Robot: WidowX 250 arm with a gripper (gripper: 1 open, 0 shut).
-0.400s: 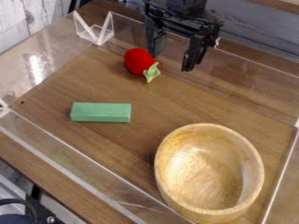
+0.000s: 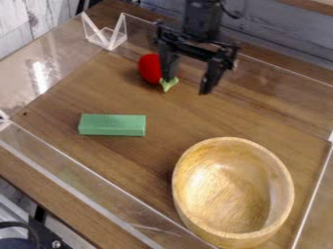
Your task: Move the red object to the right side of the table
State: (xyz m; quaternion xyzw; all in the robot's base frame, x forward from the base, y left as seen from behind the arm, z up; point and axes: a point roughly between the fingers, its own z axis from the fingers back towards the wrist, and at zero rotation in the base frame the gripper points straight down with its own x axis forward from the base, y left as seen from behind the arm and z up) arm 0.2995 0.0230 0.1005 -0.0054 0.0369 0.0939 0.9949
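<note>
I see the gripper (image 2: 186, 73) has shifted left and dropped since the last frame, its 2 fingers spread wide and the left one now at the right edge of the red object (image 2: 152, 67) at the table's (image 2: 235, 112) far left-centre, so I judge the grasp imminent, transfer unstarted.

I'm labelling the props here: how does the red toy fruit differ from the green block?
The red toy fruit is rounded, the green block flat and rectangular. The fruit is bright red with a pale green leafy tip; the block is plain green all over. The fruit sits partly behind the open gripper; the block lies apart, nearer the camera. Both rest on the table.
</note>
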